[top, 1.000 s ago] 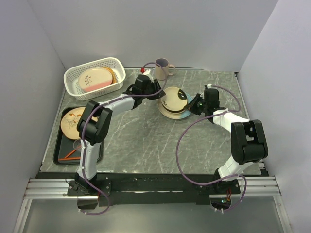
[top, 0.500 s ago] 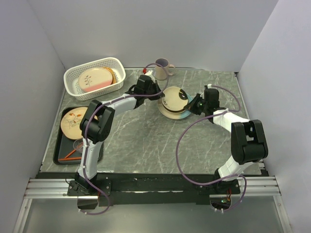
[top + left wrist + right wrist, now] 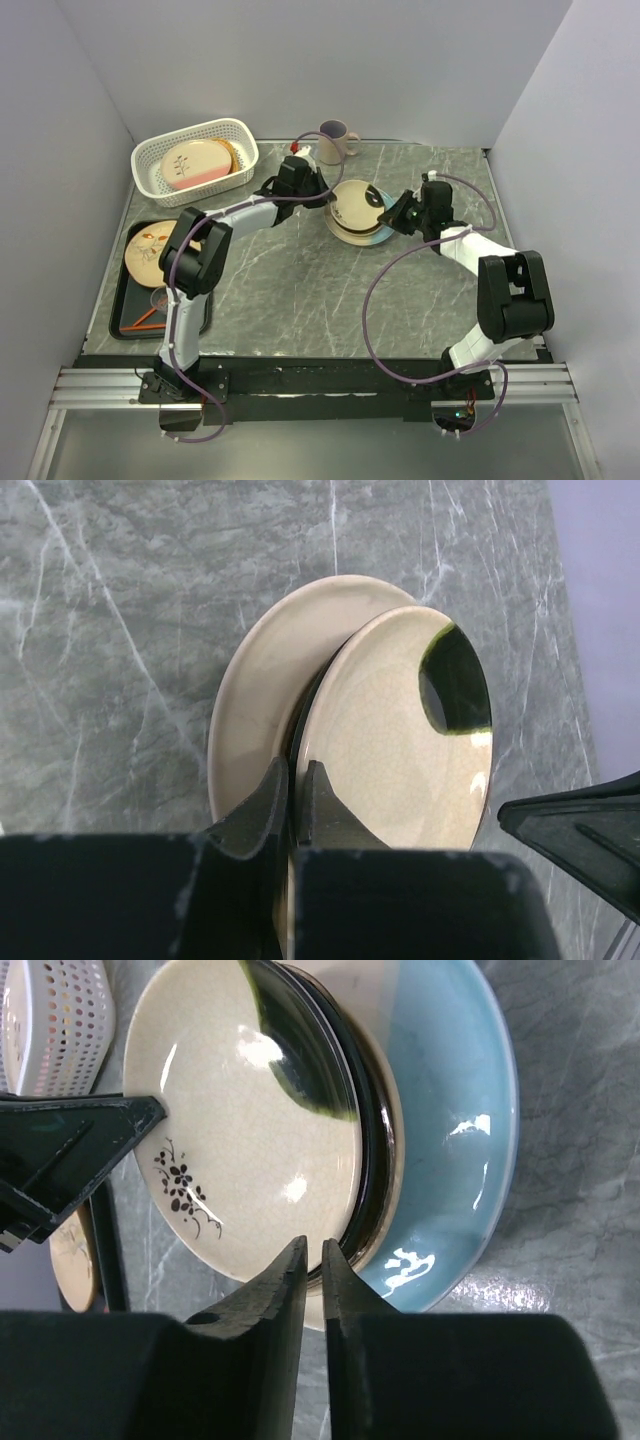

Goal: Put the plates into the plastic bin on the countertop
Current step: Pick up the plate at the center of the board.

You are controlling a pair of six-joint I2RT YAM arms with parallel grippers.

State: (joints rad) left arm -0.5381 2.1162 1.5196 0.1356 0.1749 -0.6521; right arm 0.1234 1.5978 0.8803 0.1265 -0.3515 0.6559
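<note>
My left gripper is shut on the near rim of a cream plate with a dark green patch. That plate is tilted up off a dark brown plate on a plain cream plate, which rests on a pale blue plate. My right gripper is shut and empty, its tips just over the stack's right rim. The white lattice bin stands at the back left. It holds a half-pink plate with a twig and a tan-orange plate.
A beige mug stands behind the stack near the back wall. A flat black tray at the left edge holds another plate and a red-orange stick. White walls close in the grey-green marble countertop.
My left gripper has closed on the green-patched plate's rim. My right gripper has hardly moved.
</note>
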